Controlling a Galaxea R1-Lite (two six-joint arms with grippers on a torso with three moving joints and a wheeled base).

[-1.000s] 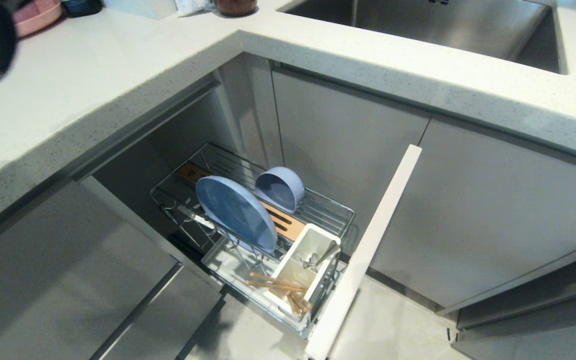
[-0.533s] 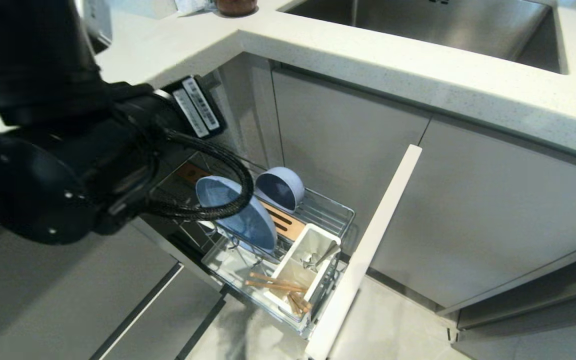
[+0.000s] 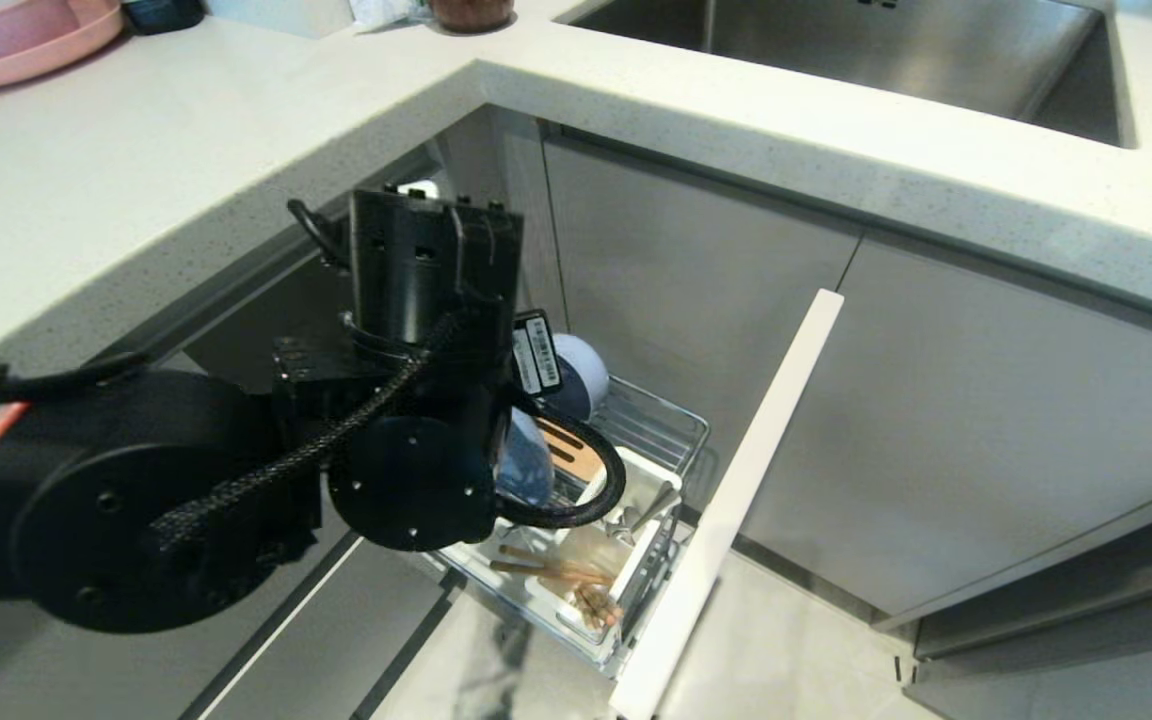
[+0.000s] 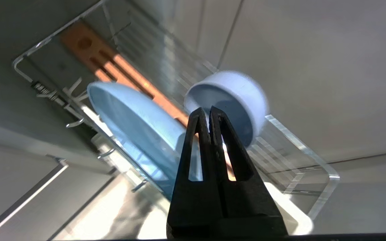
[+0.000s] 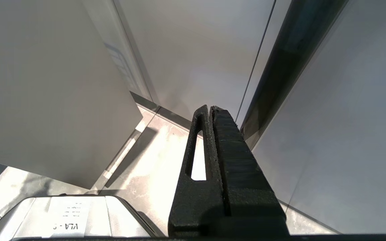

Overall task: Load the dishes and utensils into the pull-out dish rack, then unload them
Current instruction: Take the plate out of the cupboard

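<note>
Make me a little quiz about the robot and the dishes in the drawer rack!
1. True or false: the left end effector is shut and holds nothing.
2. Which stands nearer the white cutlery box: A) the blue plate or B) the blue bowl?
3. Fill in: the chopsticks lie in the ____ box.

Key: 1 true; 2 A; 3 white cutlery.

We count one blue plate [image 4: 136,120] and one blue bowl [image 4: 236,97]. We see one spoon [image 3: 648,512], one pink plate [image 3: 26,60].
</note>
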